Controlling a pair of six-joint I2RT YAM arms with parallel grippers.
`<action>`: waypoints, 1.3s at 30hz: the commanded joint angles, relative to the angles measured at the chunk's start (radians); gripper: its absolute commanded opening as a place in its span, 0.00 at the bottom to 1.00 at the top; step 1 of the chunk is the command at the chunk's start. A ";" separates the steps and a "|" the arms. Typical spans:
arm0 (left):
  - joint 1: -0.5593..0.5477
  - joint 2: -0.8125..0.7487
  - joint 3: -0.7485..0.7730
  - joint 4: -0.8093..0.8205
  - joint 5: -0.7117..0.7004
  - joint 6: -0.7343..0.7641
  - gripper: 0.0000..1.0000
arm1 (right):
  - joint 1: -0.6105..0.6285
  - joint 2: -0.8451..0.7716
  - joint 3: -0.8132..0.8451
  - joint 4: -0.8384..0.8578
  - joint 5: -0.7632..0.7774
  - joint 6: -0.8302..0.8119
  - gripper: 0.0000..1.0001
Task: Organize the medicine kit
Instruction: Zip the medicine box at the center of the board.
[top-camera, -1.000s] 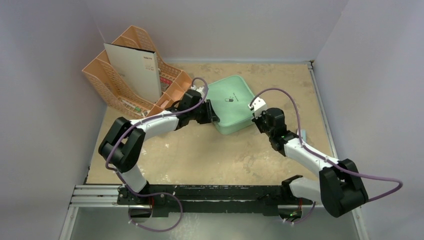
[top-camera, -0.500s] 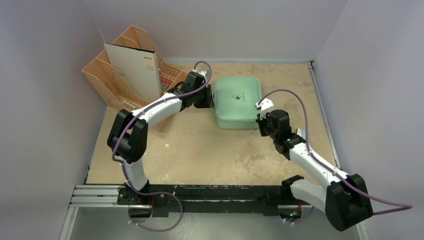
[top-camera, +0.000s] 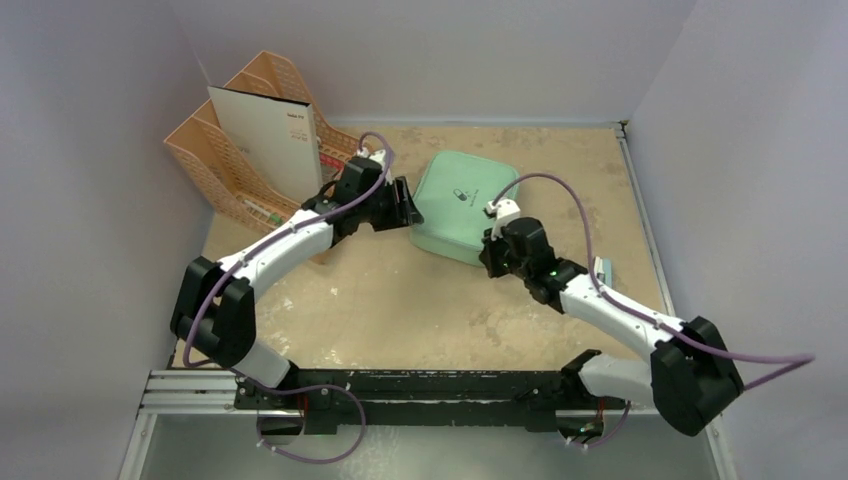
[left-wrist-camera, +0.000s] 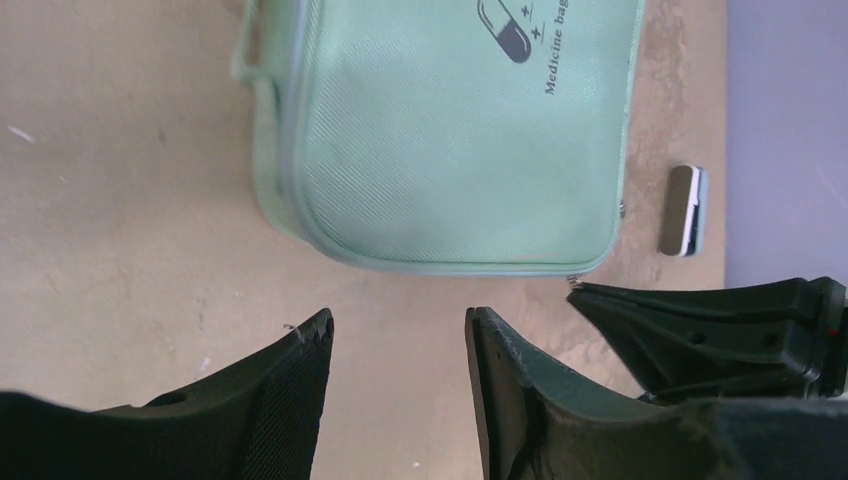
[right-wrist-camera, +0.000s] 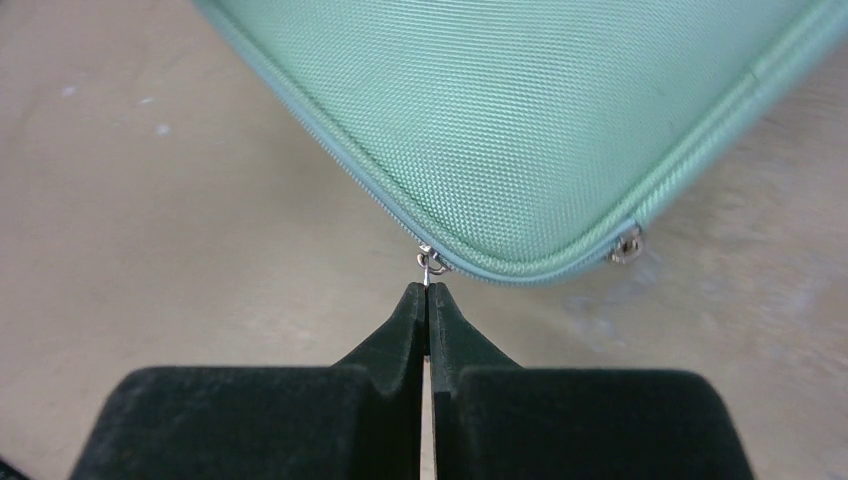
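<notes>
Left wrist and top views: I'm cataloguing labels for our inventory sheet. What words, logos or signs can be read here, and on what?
"Medicine ba", cut off by the frame edge: dark print on the lid of the medicine kit, left wrist view.
A capsule logo with small plus signs, no letters: beside that print.
Small dark print at the top corner of the white card in the peach organizer: too small to read.

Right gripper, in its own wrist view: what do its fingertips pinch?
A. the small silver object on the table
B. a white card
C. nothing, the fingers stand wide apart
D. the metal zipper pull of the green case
D: the right gripper is shut, and the metal zipper pull at the edge of the green case runs straight into its closed tips.
</notes>
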 joint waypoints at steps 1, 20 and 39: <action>-0.007 -0.034 -0.122 0.161 0.111 -0.165 0.50 | 0.090 0.052 0.089 0.094 0.001 0.098 0.00; -0.024 0.054 -0.228 0.388 0.136 -0.303 0.50 | 0.291 0.202 0.200 0.130 0.151 0.181 0.00; 0.003 0.148 -0.189 0.217 0.089 -0.202 0.25 | 0.291 0.146 0.095 0.017 0.277 0.055 0.00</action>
